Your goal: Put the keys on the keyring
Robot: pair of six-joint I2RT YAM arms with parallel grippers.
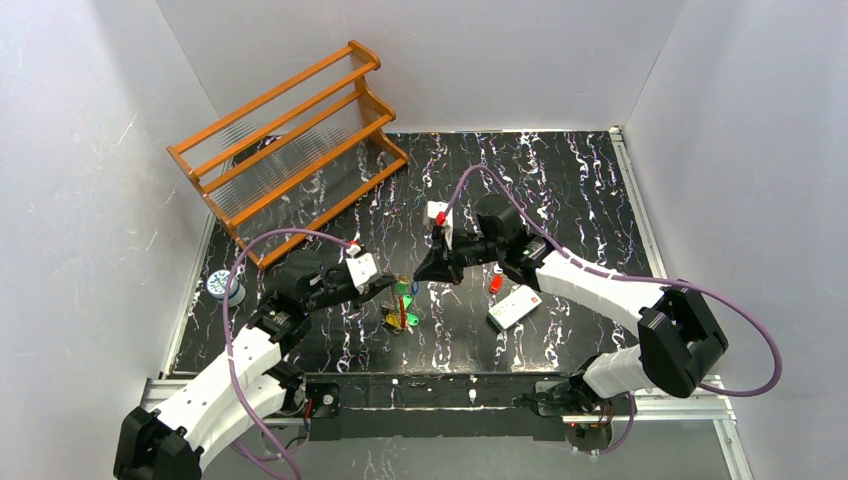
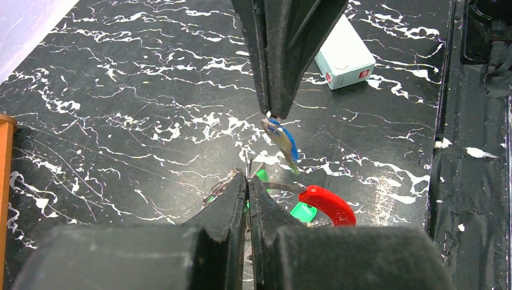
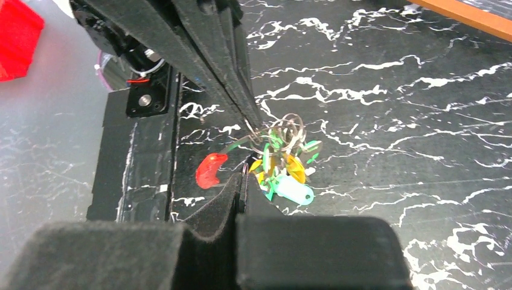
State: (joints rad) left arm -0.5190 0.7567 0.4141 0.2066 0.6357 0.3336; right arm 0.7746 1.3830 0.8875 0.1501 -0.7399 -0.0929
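Black, white-veined tabletop (image 1: pixel 560 190) boxed in by pale walls (image 1: pixel 500 60), with an orange slatted rack (image 1: pixel 290 140) at the far left. Near the table's centre the left gripper (image 2: pixel 249 181), fingers pressed together, appears to pinch the thin wire of the keyring (image 3: pixel 288 121). A bunch of keys (image 3: pixel 284 166) (green, yellow, red, pale) hangs from the ring well above the surface. The right gripper (image 2: pixel 275 113), also pressed shut, nips the blue key (image 2: pixel 285 140) by one end and holds it just beside the ring. A loose red key (image 1: pixel 495 284) lies near the white box (image 1: pixel 513 306), to the right of the bunch.

Handling, as judged: the keys are light, rigid and smooth, so they may pivot between the pads. They are best gripped flat across the plastic head with the hole left clear. The ring is springy wire, best held close to its split, and the bunch will swing.

Not resolved: the ring's split, the blue key's hole and which end is gripped, the exact contact under the left fingers, and how many keys overlap in the bunch
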